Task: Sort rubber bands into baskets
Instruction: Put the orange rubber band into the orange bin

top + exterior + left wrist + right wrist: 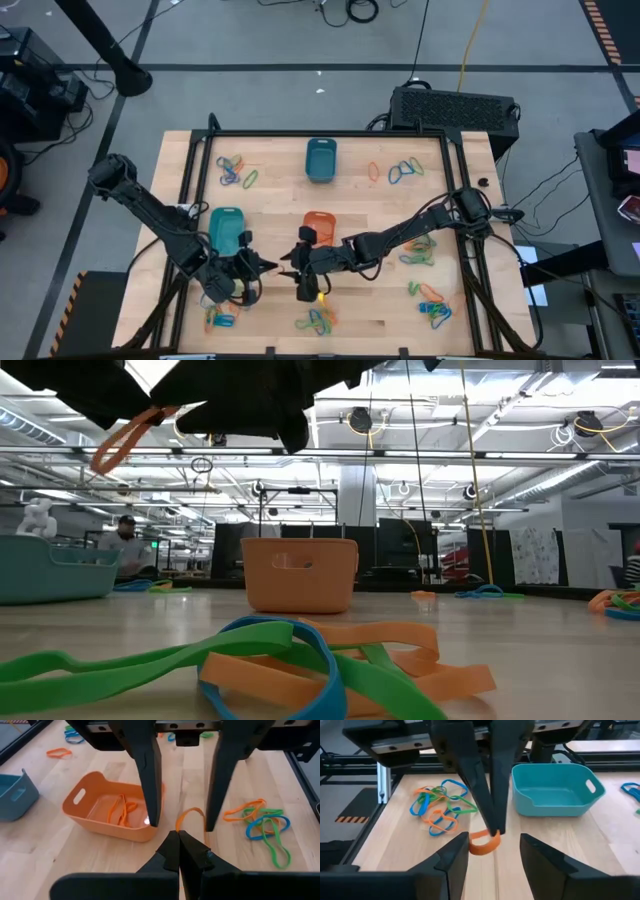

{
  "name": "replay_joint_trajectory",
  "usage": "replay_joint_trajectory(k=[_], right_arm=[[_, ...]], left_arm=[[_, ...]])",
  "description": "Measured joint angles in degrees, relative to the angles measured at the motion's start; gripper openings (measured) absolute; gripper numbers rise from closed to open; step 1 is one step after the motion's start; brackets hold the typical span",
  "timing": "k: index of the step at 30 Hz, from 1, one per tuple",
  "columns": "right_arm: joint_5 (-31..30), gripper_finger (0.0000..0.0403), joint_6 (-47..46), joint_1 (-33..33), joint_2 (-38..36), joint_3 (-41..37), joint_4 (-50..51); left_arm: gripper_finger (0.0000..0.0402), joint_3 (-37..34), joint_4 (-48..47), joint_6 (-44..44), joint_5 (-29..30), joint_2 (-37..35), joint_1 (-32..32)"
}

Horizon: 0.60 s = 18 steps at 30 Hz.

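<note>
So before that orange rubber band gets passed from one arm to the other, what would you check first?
1. Left gripper shut on the orange rubber band: ok.
2. Right gripper open, its fingers on either side of the band: ok.
3. Band lifted off the table, clear of the loose piles: ok.
4. Orange basket close by, open and already holding orange bands: ok.
5. Band deep enough between the right fingers for a firm grip: cannot tell.
</note>
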State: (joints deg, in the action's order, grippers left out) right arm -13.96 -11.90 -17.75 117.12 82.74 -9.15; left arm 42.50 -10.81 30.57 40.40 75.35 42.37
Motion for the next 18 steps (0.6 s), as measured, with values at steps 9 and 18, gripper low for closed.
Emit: replay_joint_trajectory(k=[9, 18], right_arm=[[0.4, 0.0019, 0.8, 0.6, 0.0, 0.0, 2.1], [0.6, 0.0001, 1.8, 0.5, -1.4, 0.0, 7.2]], left_arm=[[0.0013, 0.0, -0.2, 0.0, -0.2, 0.0, 0.0], [0.0055, 0.0, -0.8, -2.7, -0.3, 0.0, 0.0]])
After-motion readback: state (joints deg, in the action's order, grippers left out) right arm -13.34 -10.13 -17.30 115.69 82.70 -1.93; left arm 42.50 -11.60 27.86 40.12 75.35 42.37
